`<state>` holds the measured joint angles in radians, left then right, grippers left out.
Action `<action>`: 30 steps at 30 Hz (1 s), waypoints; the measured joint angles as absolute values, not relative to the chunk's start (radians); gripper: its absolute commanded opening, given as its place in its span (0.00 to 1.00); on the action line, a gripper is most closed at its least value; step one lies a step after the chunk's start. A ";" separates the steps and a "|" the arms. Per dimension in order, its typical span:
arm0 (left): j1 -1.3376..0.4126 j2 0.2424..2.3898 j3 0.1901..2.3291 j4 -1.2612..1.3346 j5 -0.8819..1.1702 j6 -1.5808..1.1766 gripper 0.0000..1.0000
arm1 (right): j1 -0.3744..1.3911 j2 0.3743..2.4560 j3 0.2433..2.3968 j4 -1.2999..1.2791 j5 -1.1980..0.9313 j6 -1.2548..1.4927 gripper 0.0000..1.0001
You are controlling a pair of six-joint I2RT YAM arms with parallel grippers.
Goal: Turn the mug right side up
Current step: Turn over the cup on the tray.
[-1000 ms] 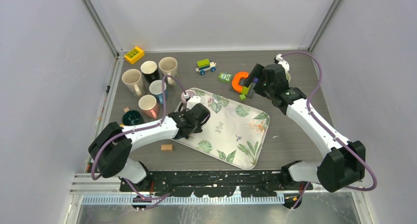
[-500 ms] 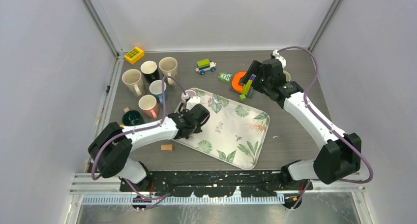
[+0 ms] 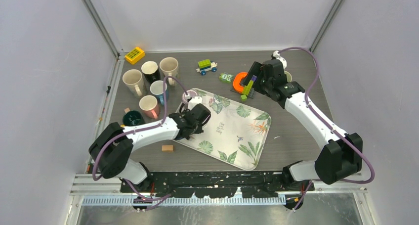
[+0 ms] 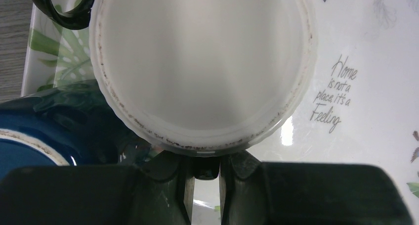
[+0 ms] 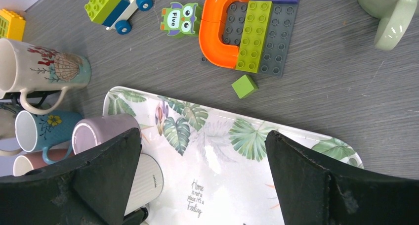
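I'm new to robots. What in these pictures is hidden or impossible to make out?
- Left wrist view: the white mug fills the upper middle of the frame. The black handle is cut by the top edge; whose it is, I cannot tell.
- Top view: the left arm covers that mug on the tray, hiding its pose.
- Right wrist view: the green mug is cut by the top edge; the right arm's jaws partly hide the white mug.

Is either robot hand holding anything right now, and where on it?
The left gripper is nearly shut at the near edge of the white mug on the tray, but a real pinch cannot be told. The right gripper is open, holding nothing.
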<state>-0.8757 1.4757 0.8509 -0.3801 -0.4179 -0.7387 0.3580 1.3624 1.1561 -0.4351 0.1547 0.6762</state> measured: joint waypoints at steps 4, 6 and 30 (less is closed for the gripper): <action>-0.876 1.477 0.854 -0.378 -0.406 -0.729 0.00 | 0.358 1.370 1.156 -0.434 0.145 0.684 1.00; -0.876 1.477 0.854 -0.378 -0.402 -0.728 0.00 | 0.358 1.373 1.156 -0.432 0.138 0.689 1.00; -0.734 1.316 0.854 -0.276 -0.069 -0.938 0.00 | 0.360 1.245 0.975 -0.351 -0.088 0.888 1.00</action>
